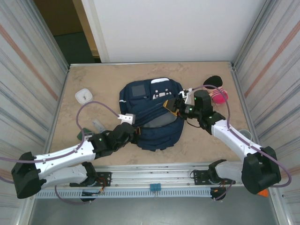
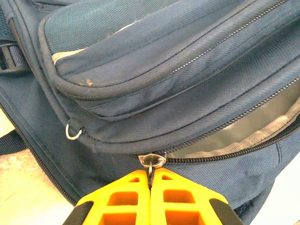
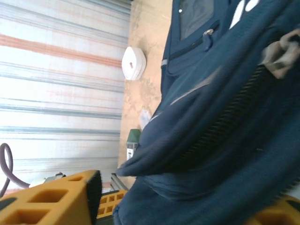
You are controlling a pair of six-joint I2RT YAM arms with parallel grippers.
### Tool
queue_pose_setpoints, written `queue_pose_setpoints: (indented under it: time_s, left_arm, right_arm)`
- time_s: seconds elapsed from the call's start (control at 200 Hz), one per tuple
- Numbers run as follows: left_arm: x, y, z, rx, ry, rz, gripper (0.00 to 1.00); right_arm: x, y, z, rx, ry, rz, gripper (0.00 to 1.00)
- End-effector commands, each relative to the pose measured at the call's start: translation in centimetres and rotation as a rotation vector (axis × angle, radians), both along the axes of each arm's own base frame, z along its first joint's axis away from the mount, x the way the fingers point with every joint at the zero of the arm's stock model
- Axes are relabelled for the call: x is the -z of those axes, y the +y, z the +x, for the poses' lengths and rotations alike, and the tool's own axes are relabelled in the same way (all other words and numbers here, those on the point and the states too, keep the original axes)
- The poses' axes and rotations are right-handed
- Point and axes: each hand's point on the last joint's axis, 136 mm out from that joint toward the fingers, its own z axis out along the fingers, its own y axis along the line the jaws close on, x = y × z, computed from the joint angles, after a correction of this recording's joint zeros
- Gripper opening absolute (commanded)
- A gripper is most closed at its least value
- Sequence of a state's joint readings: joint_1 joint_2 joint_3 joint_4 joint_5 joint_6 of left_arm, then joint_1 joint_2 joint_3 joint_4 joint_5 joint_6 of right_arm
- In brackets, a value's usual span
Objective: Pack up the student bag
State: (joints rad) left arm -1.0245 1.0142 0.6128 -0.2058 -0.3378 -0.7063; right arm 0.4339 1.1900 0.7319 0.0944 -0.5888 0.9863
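Overhead and wrist views. The student bag (image 1: 152,117), a navy-blue backpack, lies flat at the centre of the surface (image 1: 93,79), its grey patch and white markings toward 12 o'clock.

Left tool (image 1: 135,133), at the bag's 8 o'clock edge: in the left wrist view the tool (image 2: 150,180) has its two yellow fingers (image 2: 124,199) pressed together with no gap. They pinch the metal zipper pull (image 2: 153,160) at the end of a zip. To the 3 o'clock side of the pull, the zip gapes onto grey lining (image 2: 262,126).

Right tool (image 1: 176,106), at the bag's 2 o'clock edge: in the right wrist view the tool (image 3: 178,201) has its jaws set well apart. One yellow finger (image 3: 51,199) lies at 8 o'clock and the other at 4 o'clock, with a fold of bag fabric lying in the gap; it cannot be told whether the fold is pressed.

A small white square case (image 1: 84,96) rests at 10 o'clock from the bag, and a pink object (image 1: 219,97) at 2 o'clock, just beyond the right tool.
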Motion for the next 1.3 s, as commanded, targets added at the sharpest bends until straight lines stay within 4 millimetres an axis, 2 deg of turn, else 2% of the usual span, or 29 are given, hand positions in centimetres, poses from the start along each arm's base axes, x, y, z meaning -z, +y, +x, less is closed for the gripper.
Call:
queue_pose_setpoints:
  time_s: [0.0,0.246,0.271,0.346,0.396,0.506,0.651,0.812,0.942,1.142,1.223,1.298]
  left_arm:
    - [-2.2,-1.1,0.8,0.026,-0.07,-0.045,0.0]
    - [-2.4,-1.9,0.9,0.046,-0.067,-0.058,0.0]
    - [-2.4,-1.9,1.0,0.045,-0.067,-0.059,0.0]
    - [-2.3,-1.6,1.1,0.033,-0.068,-0.049,0.0]
    - [-2.0,-1.1,1.2,0.013,-0.067,-0.029,0.0]
    - [-1.0,0.2,1.6,-0.015,-0.044,0.0,0.0]
    - [-0.3,2.3,2.5,-0.04,-0.031,0.0,0.0]
    - [-0.6,4.4,3.7,-0.069,-0.064,0.006,0.0]
    - [-0.8,5.8,5.5,-0.107,-0.078,0.007,0.0]
    - [0.1,8.2,8.6,-0.215,-0.074,0.051,0.0]
    - [0.7,9.3,9.9,-0.265,-0.072,0.062,0.0]
    - [1.2,10.0,10.9,-0.297,-0.063,0.06,0.0]
  right_arm:
    - [-0.2,1.7,-0.7,0.035,-0.027,0.017,0.63]
    - [2.0,3.8,-1.6,0.159,-0.027,-0.017,0.63]
    - [2.2,4.0,-1.6,0.157,-0.026,-0.019,0.58]
    - [2.3,4.2,-1.4,0.143,-0.027,-0.024,0.32]
    - [2.1,4.2,-1.5,0.123,-0.037,-0.036,0.22]
    - [0.6,3.4,-1.8,0.075,-0.083,-0.072,0.1]
    - [-2.2,1.8,-2.4,-0.051,-0.112,-0.083,0.07]
    - [-5.4,0.1,-2.7,-0.146,-0.139,-0.028,0.03]
    - [-8.2,0.6,-3.6,-0.251,-0.175,-0.008,0.02]
    - [-13.0,0.9,-4.2,-0.346,-0.252,0.058,0.01]
    - [-14.2,0.7,-4.1,-0.352,-0.275,0.072,0.01]
    - [-14.4,0.6,-3.6,-0.342,-0.28,0.072,0.01]
